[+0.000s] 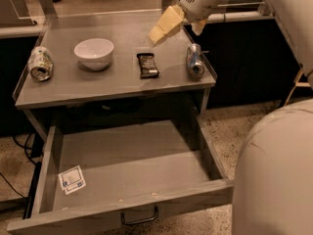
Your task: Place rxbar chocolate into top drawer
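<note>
Grey metal table (117, 84) in what looks like an office, with a speckled floor (222, 126) around it. The chocolate bar (147, 65) lies flat on the tabletop, between a white bowl (94, 53) and a silver can (194, 60) lying on its side by the right edge. Another can (40, 62) is over on the far left. The gripper (156, 35) hovers above the table, just behind the bar, not touching anything; it's open. The top drawer (146, 202) is pulled out, with a white sticker (72, 179) inside at the left.

Cream end effector (156, 35) above dark-brown rxbar chocolate (147, 65); grey top drawer (137, 156).
</note>
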You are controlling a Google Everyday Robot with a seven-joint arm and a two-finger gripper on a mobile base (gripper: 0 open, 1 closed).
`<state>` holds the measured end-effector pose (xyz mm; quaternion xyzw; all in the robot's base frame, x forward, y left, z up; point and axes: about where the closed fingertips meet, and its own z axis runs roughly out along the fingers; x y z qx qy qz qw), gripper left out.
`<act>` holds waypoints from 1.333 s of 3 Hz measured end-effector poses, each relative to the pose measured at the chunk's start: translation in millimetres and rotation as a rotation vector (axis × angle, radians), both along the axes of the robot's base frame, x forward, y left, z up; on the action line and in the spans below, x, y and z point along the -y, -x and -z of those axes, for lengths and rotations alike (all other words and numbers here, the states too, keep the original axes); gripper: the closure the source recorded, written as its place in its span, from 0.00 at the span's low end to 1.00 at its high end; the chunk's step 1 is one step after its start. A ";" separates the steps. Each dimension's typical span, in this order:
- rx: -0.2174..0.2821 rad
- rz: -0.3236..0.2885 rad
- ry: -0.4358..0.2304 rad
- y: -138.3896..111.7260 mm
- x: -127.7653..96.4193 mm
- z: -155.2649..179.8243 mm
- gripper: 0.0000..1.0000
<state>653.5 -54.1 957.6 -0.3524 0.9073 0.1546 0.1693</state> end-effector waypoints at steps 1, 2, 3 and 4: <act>0.079 0.000 -0.023 -17.3 -18.4 -0.1 0.00; 0.156 -0.038 -0.044 -30.2 -29.2 -7.9 0.00; 0.159 -0.040 -0.045 -31.1 -29.9 -7.9 0.00; 0.172 -0.093 -0.098 -33.6 -34.7 -2.7 0.00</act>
